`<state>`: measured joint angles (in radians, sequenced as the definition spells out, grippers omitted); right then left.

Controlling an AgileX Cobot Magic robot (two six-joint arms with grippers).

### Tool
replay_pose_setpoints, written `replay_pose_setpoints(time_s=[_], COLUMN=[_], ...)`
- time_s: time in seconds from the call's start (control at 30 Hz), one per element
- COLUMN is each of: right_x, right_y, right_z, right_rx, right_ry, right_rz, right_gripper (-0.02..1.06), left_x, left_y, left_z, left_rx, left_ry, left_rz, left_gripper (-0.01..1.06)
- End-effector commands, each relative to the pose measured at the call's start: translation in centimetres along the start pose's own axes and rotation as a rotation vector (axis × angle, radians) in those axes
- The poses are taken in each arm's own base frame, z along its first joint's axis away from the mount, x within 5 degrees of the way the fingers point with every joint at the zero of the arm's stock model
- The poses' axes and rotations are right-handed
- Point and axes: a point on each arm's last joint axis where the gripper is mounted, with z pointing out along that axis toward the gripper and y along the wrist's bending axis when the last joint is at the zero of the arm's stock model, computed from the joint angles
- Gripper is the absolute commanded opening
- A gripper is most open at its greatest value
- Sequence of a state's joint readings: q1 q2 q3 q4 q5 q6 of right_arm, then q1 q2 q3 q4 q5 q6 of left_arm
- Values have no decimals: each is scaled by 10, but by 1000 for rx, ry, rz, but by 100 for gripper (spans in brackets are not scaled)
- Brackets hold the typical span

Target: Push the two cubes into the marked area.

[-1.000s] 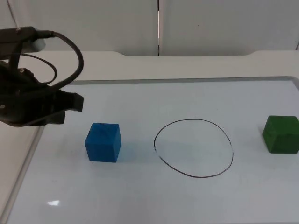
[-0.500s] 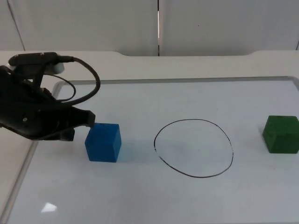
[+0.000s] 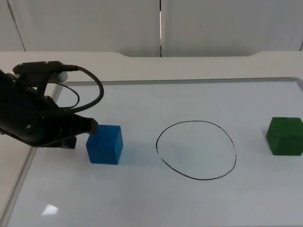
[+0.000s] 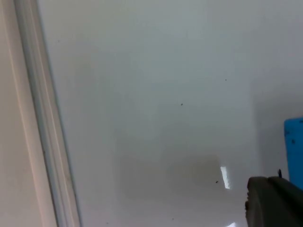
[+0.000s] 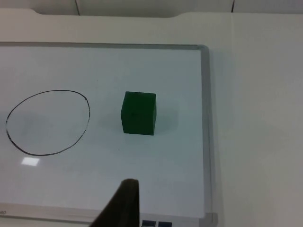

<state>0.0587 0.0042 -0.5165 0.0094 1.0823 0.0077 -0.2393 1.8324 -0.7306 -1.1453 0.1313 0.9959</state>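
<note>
We set the left gripper (image 3: 90, 127) low against the blue cube (image 3: 104, 144), on its side away from the drawn ring (image 3: 196, 150), ready to shove; we cannot tell its finger state. No long axis here. Far right, the green cube (image 3: 284, 135) sits outside; the right gripper (image 5: 124, 204) waits, state unclear.

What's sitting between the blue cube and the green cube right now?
In the top view, the hand-drawn black circle lies between the blue cube and the green cube; bare whiteboard on either side of it.
</note>
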Motion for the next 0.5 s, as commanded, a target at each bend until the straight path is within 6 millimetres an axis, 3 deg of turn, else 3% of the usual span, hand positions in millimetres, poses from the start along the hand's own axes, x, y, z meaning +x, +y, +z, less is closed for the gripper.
replay_pose_setpoints(time_s=[0.0, 0.47], right_x=[0, 0], right_y=[0, 0], right_z=[0, 0], right_rx=[6, 7], right_ry=[-7, -7], right_rz=[2, 2], right_gripper=[105, 105], left_x=[0, 1], left_y=[-1, 0], left_z=[1, 14], left_rx=[-5, -6], left_ry=[-2, 30], left_rz=[19, 6], left_gripper=[0, 0])
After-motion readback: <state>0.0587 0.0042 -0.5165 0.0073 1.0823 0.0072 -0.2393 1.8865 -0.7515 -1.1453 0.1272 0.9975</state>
